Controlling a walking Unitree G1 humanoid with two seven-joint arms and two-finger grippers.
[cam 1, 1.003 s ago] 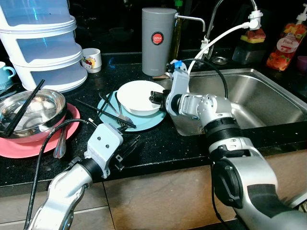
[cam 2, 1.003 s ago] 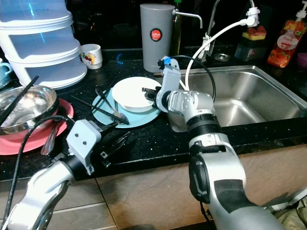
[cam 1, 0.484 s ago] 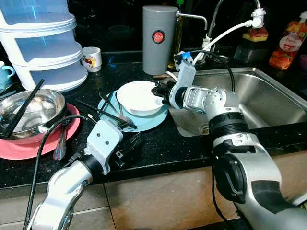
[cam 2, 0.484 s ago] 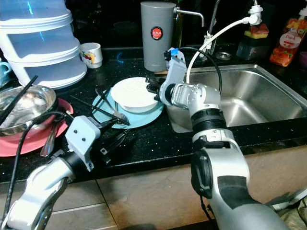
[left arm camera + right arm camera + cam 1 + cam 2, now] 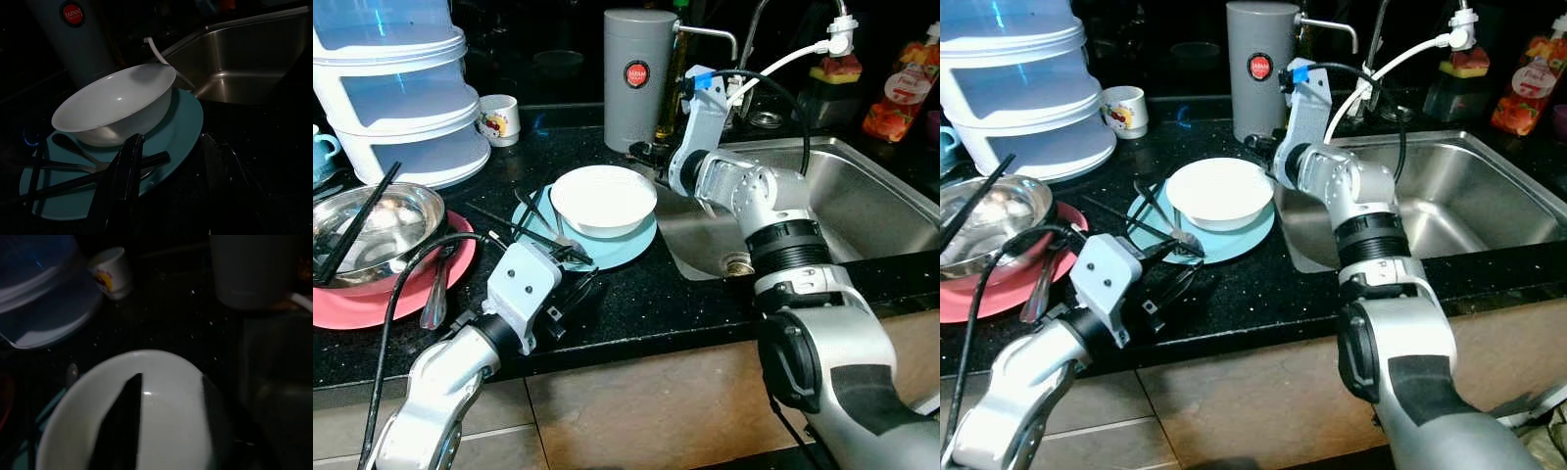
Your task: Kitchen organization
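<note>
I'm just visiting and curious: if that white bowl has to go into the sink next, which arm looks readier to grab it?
The right, probably. The right gripper hangs open by the white bowl's far rim, beside the sink. The left gripper sits low at the counter's front, near the teal plate.

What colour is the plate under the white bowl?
Light blue plate; clearest in the left eye view.

left gripper [image 5: 168, 161]: fingers parted, nothing between them | white bowl [image 5: 115, 105]: ahead of the jaws, resting on teal plate [image 5: 181, 125] | black chopsticks [image 5: 88, 177]: lying on the plate, by one finger's tip | spoon [image 5: 73, 147]: beside the bowl | grey canister [image 5: 73, 36]: beyond the bowl | steel sink [image 5: 244, 63]: ahead, off to one side
</note>
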